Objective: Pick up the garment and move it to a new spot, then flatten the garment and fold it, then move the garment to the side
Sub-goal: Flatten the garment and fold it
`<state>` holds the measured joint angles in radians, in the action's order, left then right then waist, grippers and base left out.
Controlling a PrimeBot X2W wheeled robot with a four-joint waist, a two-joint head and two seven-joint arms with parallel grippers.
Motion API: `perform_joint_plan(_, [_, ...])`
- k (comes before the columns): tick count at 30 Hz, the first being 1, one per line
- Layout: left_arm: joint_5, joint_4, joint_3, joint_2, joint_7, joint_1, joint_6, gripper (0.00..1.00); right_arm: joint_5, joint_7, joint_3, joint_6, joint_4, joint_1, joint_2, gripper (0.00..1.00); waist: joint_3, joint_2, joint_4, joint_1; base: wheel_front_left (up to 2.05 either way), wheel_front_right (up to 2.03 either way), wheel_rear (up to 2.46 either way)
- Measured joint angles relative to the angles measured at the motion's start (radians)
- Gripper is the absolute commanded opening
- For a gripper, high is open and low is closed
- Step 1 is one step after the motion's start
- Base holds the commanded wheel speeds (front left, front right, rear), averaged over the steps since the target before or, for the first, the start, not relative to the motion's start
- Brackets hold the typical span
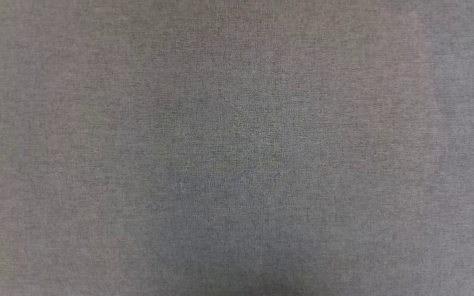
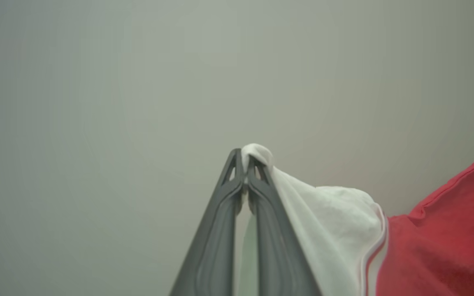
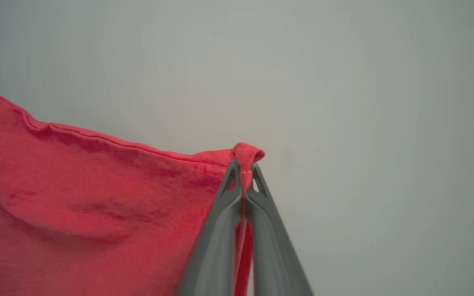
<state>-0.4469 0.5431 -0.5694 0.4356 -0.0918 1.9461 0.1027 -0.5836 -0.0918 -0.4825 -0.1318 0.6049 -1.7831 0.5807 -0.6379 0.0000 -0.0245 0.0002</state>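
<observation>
In the left wrist view my left gripper [image 2: 245,164] is shut on a white sleeve tip of the garment [image 2: 434,242]; the white sleeve with striped trim drapes to the right and joins the red body. In the right wrist view my right gripper [image 3: 244,167] is shut on a red hem corner of the garment [image 3: 89,193], whose red cloth hangs away to the left with its stitched hem running along the top. Both grippers hold the cloth up against a plain pale background.
The head view shows a plain grey woven surface [image 1: 237,148] seen close up. Behind the cloth in both wrist views is a blank pale grey-green background [image 2: 97,102].
</observation>
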Motion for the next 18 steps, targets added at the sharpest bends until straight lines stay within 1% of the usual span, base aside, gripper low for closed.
perform_joint_plan(4, [-0.010, 0.045, -0.012, 0.001, -0.051, -0.083, 0.001, 0.00, -0.040, 0.055, -0.058, 0.000, 0.040, 0.058, -0.017, 0.00, -0.013, 0.0000, -0.001, 0.0000, 0.00, 0.00, 0.00])
perform_joint_plan(6, [-0.017, 0.062, -0.016, 0.007, -0.077, -0.155, 0.002, 0.00, -0.065, 0.083, -0.091, 0.000, 0.056, 0.116, -0.025, 0.00, -0.006, 0.0000, -0.001, 0.0000, 0.00, 0.00, 0.00])
perform_joint_plan(11, [-0.022, 0.046, -0.039, 0.042, -0.119, -0.335, -0.002, 0.00, -0.105, 0.145, -0.198, 0.000, 0.065, 0.256, -0.030, 0.00, 0.033, 0.0000, -0.001, -0.0001, 0.00, 0.00, 0.00])
perform_joint_plan(13, [-0.028, 0.018, -0.050, 0.053, -0.130, -0.443, -0.012, 0.00, -0.130, 0.163, -0.250, 0.000, 0.058, 0.324, -0.021, 0.00, 0.057, 0.0000, 0.001, 0.0000, 0.00, 0.00, 0.00])
perform_joint_plan(15, [-0.039, -0.018, -0.059, 0.062, -0.137, -0.554, -0.030, 0.00, -0.154, 0.182, -0.290, 0.000, 0.048, 0.393, -0.006, 0.00, 0.083, 0.0000, 0.003, 0.0000, 0.00, 0.00, 0.00])
perform_joint_plan(18, [-0.056, -0.094, -0.067, 0.091, -0.143, -0.734, -0.071, 0.00, -0.200, 0.209, -0.343, 0.000, 0.021, 0.498, 0.024, 0.00, 0.128, 0.0000, 0.005, -0.0001, 0.00, 0.00, 0.00])
